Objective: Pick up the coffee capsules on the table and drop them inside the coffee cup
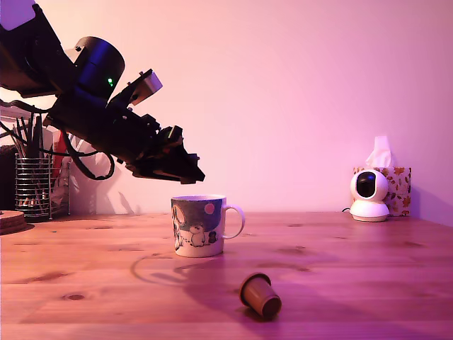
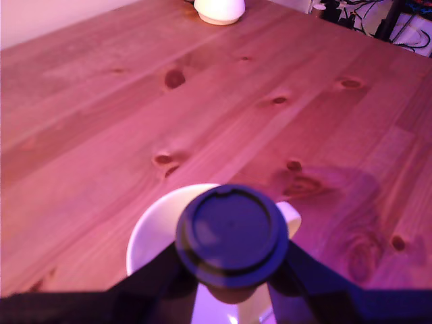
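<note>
hand [image 1: 190, 172] above mug [image 1: 199, 225]; tan capsule [image 1: 260, 295] on table [image 1: 354, 283]

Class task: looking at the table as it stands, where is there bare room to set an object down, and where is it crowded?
Bare wood lies between the mug and the white camera at the exterior view's right, and in front of the mug toward the exterior view's left of the fallen tan capsule. It is crowded over the mug, where the gripper holds a blue capsule, and by the wire holder.

Black angular arm with a round motor housing, small green light, looping black cables, black gripper [image 1: 190, 173].
</note>
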`<act>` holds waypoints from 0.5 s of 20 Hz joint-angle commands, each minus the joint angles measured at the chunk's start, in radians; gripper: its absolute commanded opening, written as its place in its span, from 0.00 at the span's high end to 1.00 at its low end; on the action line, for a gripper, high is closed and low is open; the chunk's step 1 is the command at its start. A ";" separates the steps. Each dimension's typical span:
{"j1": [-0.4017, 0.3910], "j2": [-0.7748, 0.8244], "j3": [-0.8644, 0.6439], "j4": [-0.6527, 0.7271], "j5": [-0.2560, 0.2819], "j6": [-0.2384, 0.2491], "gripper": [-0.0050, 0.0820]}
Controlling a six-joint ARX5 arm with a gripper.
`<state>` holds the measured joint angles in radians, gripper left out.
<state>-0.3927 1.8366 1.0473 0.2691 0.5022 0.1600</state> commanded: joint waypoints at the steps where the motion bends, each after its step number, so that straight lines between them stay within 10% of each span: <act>1: 0.000 0.023 0.016 0.016 0.001 -0.004 0.72; 10: -0.005 0.038 0.016 0.038 -0.044 -0.003 0.66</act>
<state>-0.3931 1.8393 1.0473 0.2943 0.4644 0.1600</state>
